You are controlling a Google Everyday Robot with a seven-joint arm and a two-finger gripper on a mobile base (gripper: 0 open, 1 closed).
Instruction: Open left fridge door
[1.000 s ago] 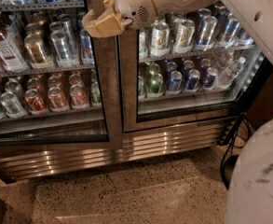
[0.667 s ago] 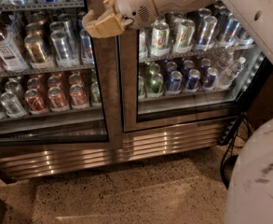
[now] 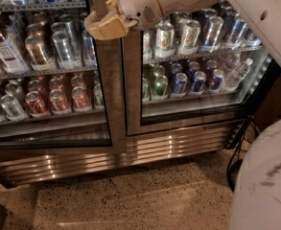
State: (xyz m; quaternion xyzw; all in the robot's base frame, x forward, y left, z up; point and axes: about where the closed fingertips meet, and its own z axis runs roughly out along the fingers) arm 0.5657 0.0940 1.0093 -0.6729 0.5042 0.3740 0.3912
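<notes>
The fridge (image 3: pixel 130 153) fills the upper part of the camera view, with a ribbed steel grille along its base. The left fridge door (image 3: pixel 44 109) is the glass pane on the left, with bottles and red cans behind it. Its steel right edge (image 3: pixel 109 90) runs down beside the centre post. My gripper (image 3: pixel 99 26), tan-coloured on a white wrist, sits high up against that right edge, over the seam between the two doors. I cannot tell whether the door stands slightly ajar.
The right glass door (image 3: pixel 197 99) shows green, blue and silver cans. A black cable (image 3: pixel 236 150) hangs at the fridge's lower right corner. My white body (image 3: pixel 264 186) fills the lower right. Speckled floor (image 3: pixel 130 200) lies in front of the fridge.
</notes>
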